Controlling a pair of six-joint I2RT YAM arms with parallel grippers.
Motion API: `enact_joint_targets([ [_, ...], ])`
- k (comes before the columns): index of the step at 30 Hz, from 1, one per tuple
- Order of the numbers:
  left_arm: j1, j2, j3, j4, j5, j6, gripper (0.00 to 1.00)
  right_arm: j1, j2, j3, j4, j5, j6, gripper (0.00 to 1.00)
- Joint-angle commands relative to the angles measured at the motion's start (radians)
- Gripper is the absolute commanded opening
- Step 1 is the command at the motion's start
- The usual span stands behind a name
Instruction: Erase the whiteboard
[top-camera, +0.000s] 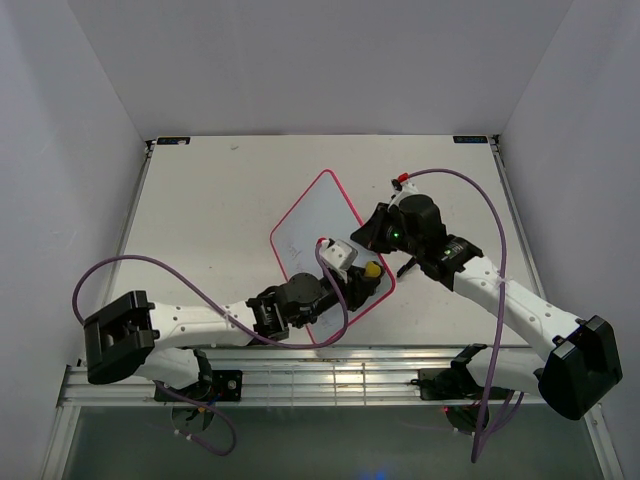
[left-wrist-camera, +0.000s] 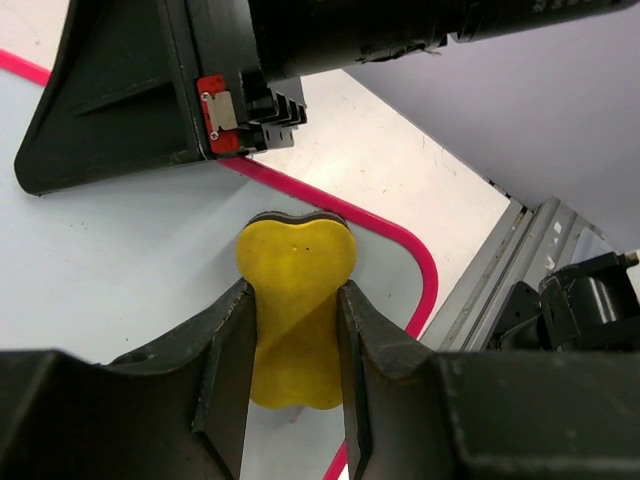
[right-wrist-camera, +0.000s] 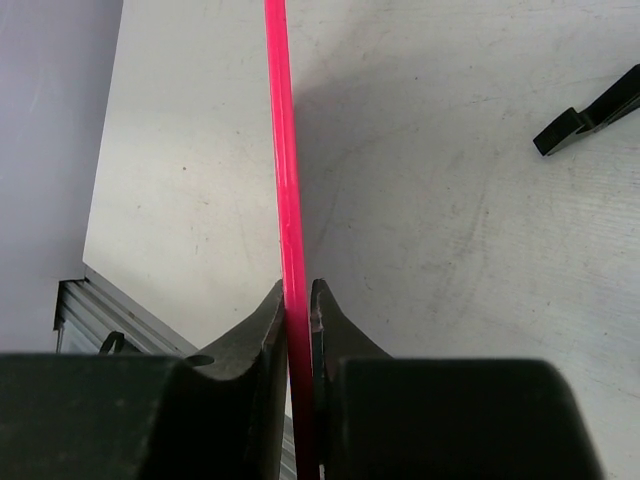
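left gripper (left-wrist-camera: 295, 305) is clamped on the eraser (left-wrist-camera: 297, 250), pressed to the board (left-wrist-camera: 110, 260) near its corner; right gripper (right-wrist-camera: 298, 300), nearly closed, pinches the board's frame (right-wrist-camera: 284, 150).

Bright even light, soft shadows, sharp

Table (top-camera: 210, 200): off-white, matte, scuffed w/ faint grey marks. Whiteboard (top-camera: 315, 220) sits approx. mid-table, turned diagonal; can't tell if flat or tipped. Small black piece (right-wrist-camera: 590, 108) lies on bare top near board's right side, not touching its frame. Black label (top-camera: 172, 141) at far-left corner.
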Motion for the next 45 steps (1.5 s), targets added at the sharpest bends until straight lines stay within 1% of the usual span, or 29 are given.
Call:
enact_joint_targets([
  [1,0.023,0.15,-0.058,-0.193,-0.022,-0.04,0.0,0.056,-0.046,0.113,0.185,-0.079,0.097,0.08],
  [3,0.032,0.182,-0.068,-0.193,-0.028,-0.065,0.0,0.056,-0.049,0.118,0.176,-0.071,0.093,0.08],
  [9,0.046,0.205,-0.098,-0.195,-0.016,-0.149,0.0,0.056,-0.045,0.116,0.17,-0.057,0.085,0.08],
  [12,0.046,0.202,-0.115,-0.198,-0.025,-0.174,0.0,0.058,-0.04,0.115,0.173,-0.059,0.085,0.08],
  [17,0.045,0.176,-0.137,-0.196,0.009,-0.187,0.0,0.056,-0.042,0.118,0.164,-0.03,0.082,0.08],
  [21,0.013,0.15,-0.14,-0.198,0.01,-0.187,0.0,0.056,-0.032,0.121,0.156,0.006,0.071,0.08],
  [23,-0.021,0.124,-0.144,-0.196,0.012,-0.192,0.0,0.056,-0.023,0.122,0.151,0.01,0.065,0.08],
  [28,-0.116,0.107,-0.115,-0.198,-0.007,-0.168,0.0,0.056,-0.014,0.125,0.158,0.016,0.065,0.08],
  [31,-0.139,0.113,-0.095,-0.196,-0.011,-0.157,0.0,0.056,-0.009,0.128,0.162,0.01,0.065,0.08],
  [37,-0.139,0.101,-0.058,-0.196,-0.037,-0.077,0.0,0.056,-0.011,0.119,0.17,-0.014,0.065,0.08],
  [40,-0.135,0.098,-0.022,-0.201,-0.027,-0.024,0.0,0.056,-0.011,0.118,0.171,-0.017,0.065,0.08],
  [45,-0.11,0.079,-0.002,-0.201,0.016,0.01,0.0,0.056,-0.014,0.11,0.178,-0.02,0.065,0.08],
])
